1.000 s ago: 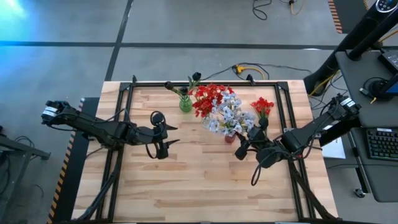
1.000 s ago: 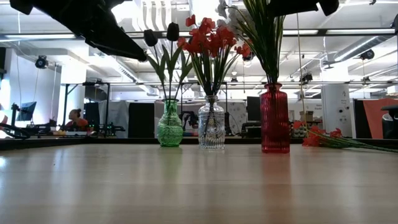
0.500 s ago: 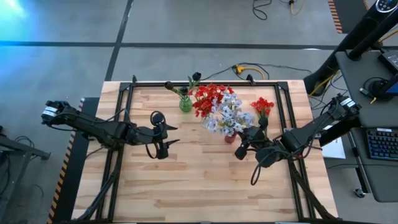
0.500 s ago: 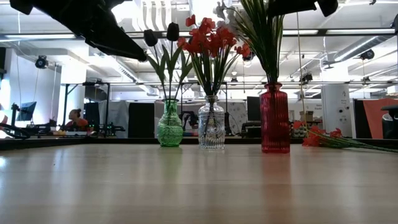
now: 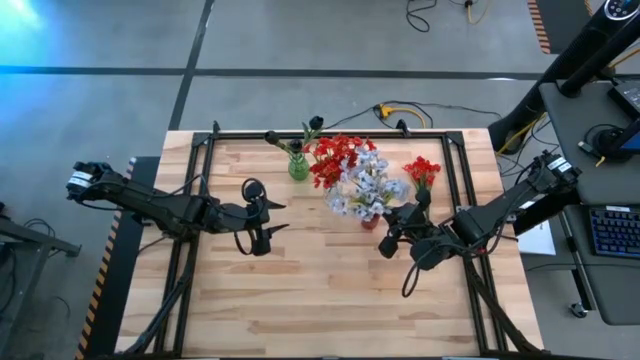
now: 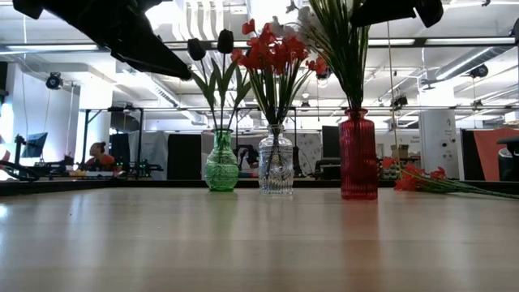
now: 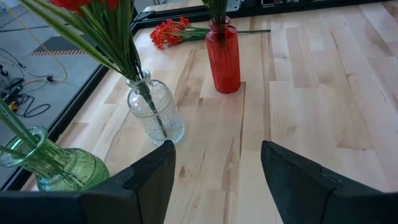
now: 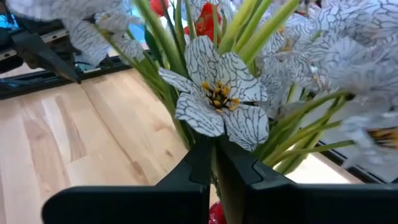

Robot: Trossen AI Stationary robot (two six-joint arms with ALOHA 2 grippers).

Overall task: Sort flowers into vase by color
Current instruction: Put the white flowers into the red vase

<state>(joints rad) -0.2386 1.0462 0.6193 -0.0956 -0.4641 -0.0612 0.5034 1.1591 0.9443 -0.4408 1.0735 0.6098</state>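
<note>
Three vases stand in a row at the table's far middle. The green vase [image 5: 298, 166] holds dark buds, the clear glass vase [image 7: 155, 112] holds red flowers [image 5: 335, 158], and the red vase [image 6: 358, 154] holds pale blue-white flowers [image 5: 366, 188]. One more red flower [image 5: 422, 170] lies flat on the table to the right of the vases. My right gripper [image 5: 389, 238] is just beside the red vase, shut among the pale flowers' stems. My left gripper [image 5: 266, 218] hangs open left of the vases with nothing between its fingers. My right gripper pinches a green stem [image 8: 214, 155] of a pale flower between its two fingers, just under a white blossom [image 8: 217, 99] and above the red vase's mouth. The fingers come nearly level from the table's right side and lie across the stem. The stem stands upright among the others.
Black rails [image 5: 330, 134] frame the wooden tabletop along its far edge and both sides. Cables lie on the floor beyond the far edge. The near half of the table [image 5: 320, 300] is bare wood.
My right gripper has shut on the stem beside the red vase without shifting its place. The pale blossoms have swayed a little toward the red flowers. My left arm has kept still.
</note>
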